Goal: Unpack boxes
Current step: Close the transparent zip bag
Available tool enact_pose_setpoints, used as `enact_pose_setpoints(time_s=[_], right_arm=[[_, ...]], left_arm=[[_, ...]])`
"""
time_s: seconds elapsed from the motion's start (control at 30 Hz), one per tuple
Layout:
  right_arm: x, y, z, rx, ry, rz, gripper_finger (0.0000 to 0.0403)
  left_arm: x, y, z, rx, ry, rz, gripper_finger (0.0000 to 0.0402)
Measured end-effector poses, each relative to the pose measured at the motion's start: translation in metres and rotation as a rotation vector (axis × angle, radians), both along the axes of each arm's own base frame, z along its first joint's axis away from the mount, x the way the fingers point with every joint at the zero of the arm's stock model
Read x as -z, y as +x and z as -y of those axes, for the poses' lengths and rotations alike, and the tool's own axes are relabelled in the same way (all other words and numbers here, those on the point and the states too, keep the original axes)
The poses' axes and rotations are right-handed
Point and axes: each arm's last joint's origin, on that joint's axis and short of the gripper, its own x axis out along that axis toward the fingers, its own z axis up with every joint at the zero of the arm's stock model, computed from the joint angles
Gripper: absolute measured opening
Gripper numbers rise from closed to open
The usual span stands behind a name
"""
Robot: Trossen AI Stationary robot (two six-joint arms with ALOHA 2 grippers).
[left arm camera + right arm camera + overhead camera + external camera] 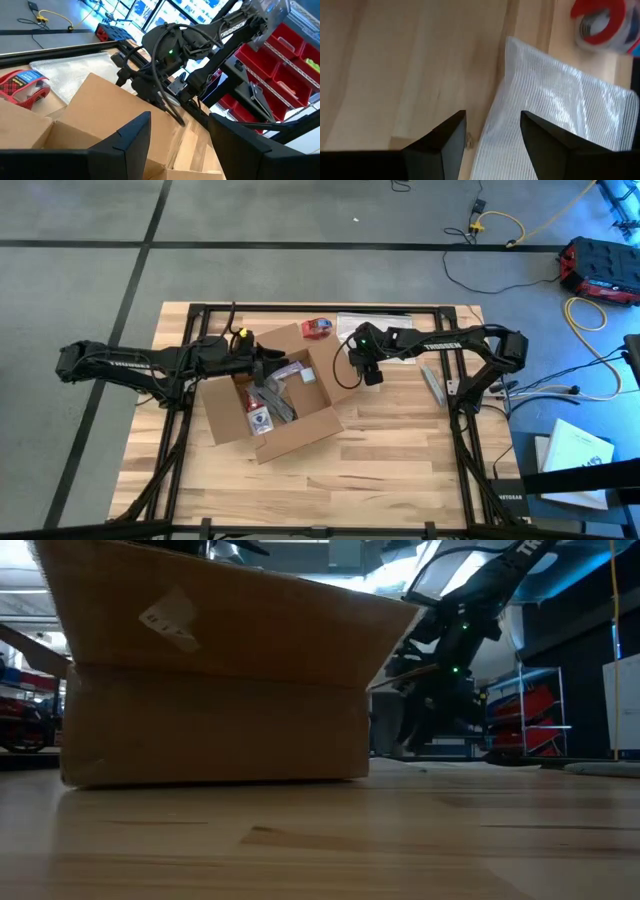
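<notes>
Shallow brown cardboard box (pixel 290 405) open mid-bench (pixel 400 450). Over its inside, left tool (pixel 268 372), fingers parted, empty. Just beyond its far flap, right tool (pixel 368 372), fingers parted, empty, above clear plastic bag (pixel 555 120).

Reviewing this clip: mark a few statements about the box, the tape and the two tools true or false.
1. The brown cardboard box is open on top. True.
2. The red-and-blue tape dispenser lies inside the box. False: it sits on the table beyond the box.
3. The right tool has open fingers, gripping nothing. True.
4. The clear ribbed plastic bag hangs from the left tool. False: it lies flat on the table.
5. The left tool is over the box. True.
</notes>
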Motion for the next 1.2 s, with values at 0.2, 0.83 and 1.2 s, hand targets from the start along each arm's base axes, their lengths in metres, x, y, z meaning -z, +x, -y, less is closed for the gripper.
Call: enact_pose_setpoints(time_s=[0.2, 0.83, 1.2], right_arm=[[0.011, 0.008, 0.006, 0.032, -0.062, 0.007, 0.0175], [0.032, 0.017, 0.014, 0.098, -0.114, 0.002, 0.0303], [0.039, 0.019, 0.018, 0.201, -0.178, -0.012, 0.0236]], left_arm=[[0.003, 0.003, 0.0, -0.002, -0.005, -0.016, 0.0186], [0.004, 0.003, 0.001, 0.001, -0.012, -0.016, 0.0186], [0.004, 0.003, 0.001, -0.001, -0.023, -0.014, 0.0186]])
